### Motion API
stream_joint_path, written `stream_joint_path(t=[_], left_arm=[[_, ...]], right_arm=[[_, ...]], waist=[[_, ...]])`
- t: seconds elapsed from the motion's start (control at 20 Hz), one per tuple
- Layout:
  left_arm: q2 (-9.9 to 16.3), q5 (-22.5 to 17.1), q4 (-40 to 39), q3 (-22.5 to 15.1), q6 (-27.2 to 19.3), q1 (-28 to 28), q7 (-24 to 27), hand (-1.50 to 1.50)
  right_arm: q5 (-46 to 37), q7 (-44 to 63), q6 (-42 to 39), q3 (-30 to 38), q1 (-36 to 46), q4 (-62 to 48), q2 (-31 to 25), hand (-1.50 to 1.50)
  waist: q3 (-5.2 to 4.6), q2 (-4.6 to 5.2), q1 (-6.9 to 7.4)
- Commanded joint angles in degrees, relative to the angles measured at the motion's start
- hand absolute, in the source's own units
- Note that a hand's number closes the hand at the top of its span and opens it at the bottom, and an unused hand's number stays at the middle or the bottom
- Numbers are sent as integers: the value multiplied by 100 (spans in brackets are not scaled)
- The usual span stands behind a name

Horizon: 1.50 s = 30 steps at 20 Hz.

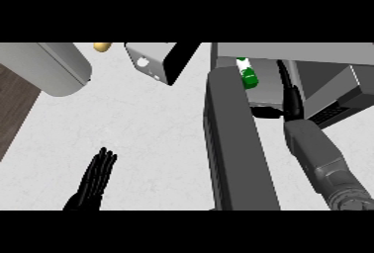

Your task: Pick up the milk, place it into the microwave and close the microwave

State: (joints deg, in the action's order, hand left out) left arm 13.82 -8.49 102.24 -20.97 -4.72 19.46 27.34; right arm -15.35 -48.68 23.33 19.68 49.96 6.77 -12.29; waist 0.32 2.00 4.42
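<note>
Grey right forearm (321, 153) reaching in, green-and-white milk (248, 74) inside microwave (321, 59)

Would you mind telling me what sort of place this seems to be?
Probably a kitchen counter: an open microwave with a milk carton inside, and a toaster on the pale worktop.

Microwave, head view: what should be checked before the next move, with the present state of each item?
1. Milk inside the microwave: ok, the green-and-white carton sits in the cavity.
2. Milk upright: cannot tell from this angle.
3. Microwave door shut: not ok, it stands open, swung out toward the robot.
4. Right hand withdrawn from the cavity: not ok, the forearm reaches past the door into the opening.
5. Right hand's fingers released from the milk: cannot tell.
6. Left hand out of the door's path: ok, resting open at the lower left.
</note>
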Motion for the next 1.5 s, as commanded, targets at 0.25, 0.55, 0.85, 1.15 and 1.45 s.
stream_joint_path(t=[0.25,0.55,0.85,1.15,1.45], left_arm=[[-263,338,75,-280,-264,-349,-486,-150],[-322,312,-94,-242,-218,-212,-277,-150],[-65,-63,-115,265,158,-474,-418,-150],[-163,116,-390,-327,441,-710,-772,150],[-284,938,-757,-568,24,-994,-965,150]], right_arm=[[272,-749,-1028,213,-633,42,84,-150],[340,-1067,-1871,190,-1172,23,90,-150],[523,-1341,-2454,182,-1562,276,360,-150],[802,-1676,-3817,246,-2081,602,188,-150],[982,-1651,-4222,117,-2728,1270,108,-150]], waist=[[-7,-82,-198],[-16,-122,-252],[-27,-174,-368],[-30,-206,-488],[-34,-230,-558]])
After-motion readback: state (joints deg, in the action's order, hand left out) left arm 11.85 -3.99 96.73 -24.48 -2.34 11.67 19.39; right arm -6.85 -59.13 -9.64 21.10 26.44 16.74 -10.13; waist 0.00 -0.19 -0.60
